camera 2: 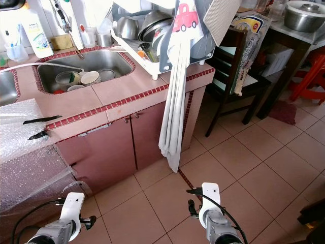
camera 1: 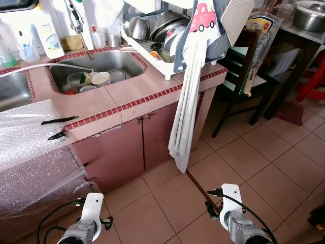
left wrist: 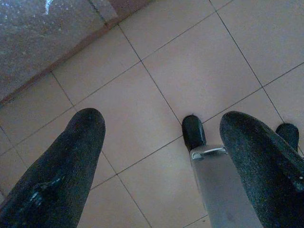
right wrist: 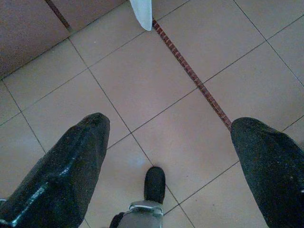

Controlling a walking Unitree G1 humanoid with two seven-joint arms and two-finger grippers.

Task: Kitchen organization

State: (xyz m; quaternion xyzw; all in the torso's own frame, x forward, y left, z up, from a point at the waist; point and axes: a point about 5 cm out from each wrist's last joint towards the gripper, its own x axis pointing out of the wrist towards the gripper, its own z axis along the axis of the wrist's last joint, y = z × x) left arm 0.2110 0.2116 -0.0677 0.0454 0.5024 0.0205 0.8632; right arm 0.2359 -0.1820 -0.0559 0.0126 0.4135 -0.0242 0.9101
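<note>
A pink-tiled counter [camera 1: 137, 96] holds a steel sink [camera 1: 127, 63] with several cups and bowls [camera 1: 100, 78] in it. A white dish rack [camera 1: 152, 53] beside the sink is packed with metal bowls [camera 1: 139, 28]. A long white towel [camera 1: 188, 101] hangs from the rack down past the cabinet doors [camera 1: 152, 137]. Both arms hang low in front of the cabinet, the left arm [camera 1: 86, 223] and the right arm [camera 1: 233, 213]. My left gripper [left wrist: 166, 166] is open over bare floor tiles. My right gripper [right wrist: 166, 171] is open too, holding nothing.
Bubble wrap [camera 1: 25, 132] drapes over the counter's left end and down its front. A dark chair [camera 1: 244, 66] stands right of the counter, a table with a pot [camera 1: 309, 15] behind it, a red stool [camera 1: 315, 76] at far right. Tiled floor [camera 1: 264, 162] lies ahead.
</note>
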